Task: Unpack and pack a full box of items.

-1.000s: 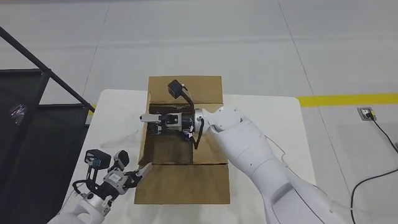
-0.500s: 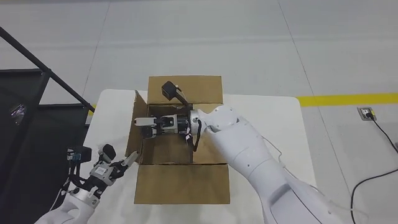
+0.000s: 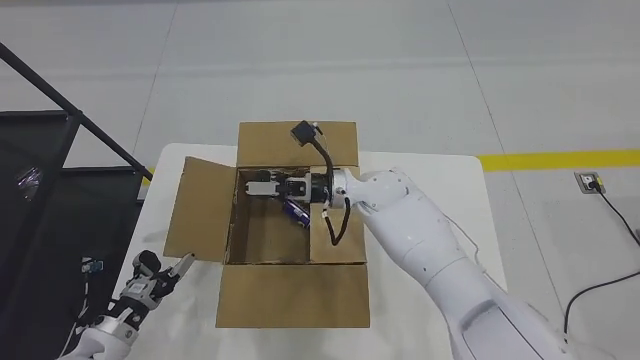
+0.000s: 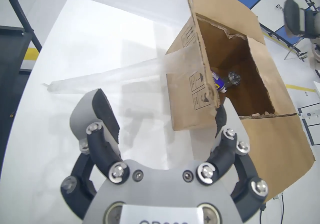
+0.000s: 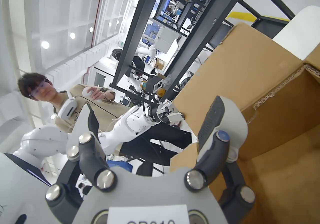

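My left gripper (image 4: 160,110) wide, empty, at seven o'clock of the box (image 3: 290,295), my right gripper (image 3: 255,186) wide over its opening, blue item (image 4: 218,83) inside

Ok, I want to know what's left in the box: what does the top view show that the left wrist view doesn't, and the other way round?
The top view adds the right gripper over the box's opening, near its far wall, and the left flap spread flat. The left wrist view adds a clear strip trailing from the box's side across the table. Both show the opened box, a blue item on its floor, and the left gripper, open, beside the box.
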